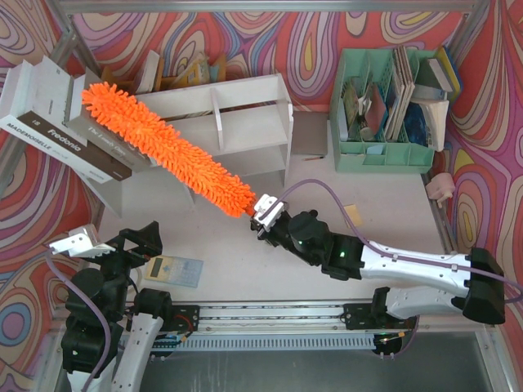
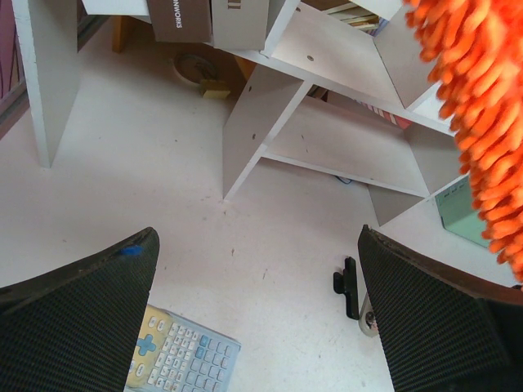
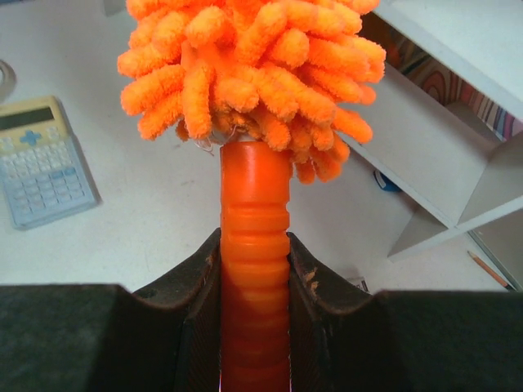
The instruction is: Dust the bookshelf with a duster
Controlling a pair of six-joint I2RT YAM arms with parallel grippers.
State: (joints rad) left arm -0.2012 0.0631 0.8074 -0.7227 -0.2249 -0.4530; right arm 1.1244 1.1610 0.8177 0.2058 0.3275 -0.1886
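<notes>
bench carries everything. shelf sits at the back, left of centre, white, two tiers with upright dividers. duster runs diagonally over the shelf's left half, fluffy tip up at the far left, handle end off the shelf's front edge near bench centre. can't tell if the fibres are touching the shelf or just above it. green organiser is back right, well apart from the shelf, slots stuffed with papers. books are stacked at the shelf's left end, right beside the duster tip.

right tool is clamped on the handle; the wrist view shows both fingers pressed against the ribbed orange plastic, fluff starting just past them. left tool is at the near left, fingers spread wide, nothing between them, apart from the shelf. calculator lies flat on the bench just right of it.
</notes>
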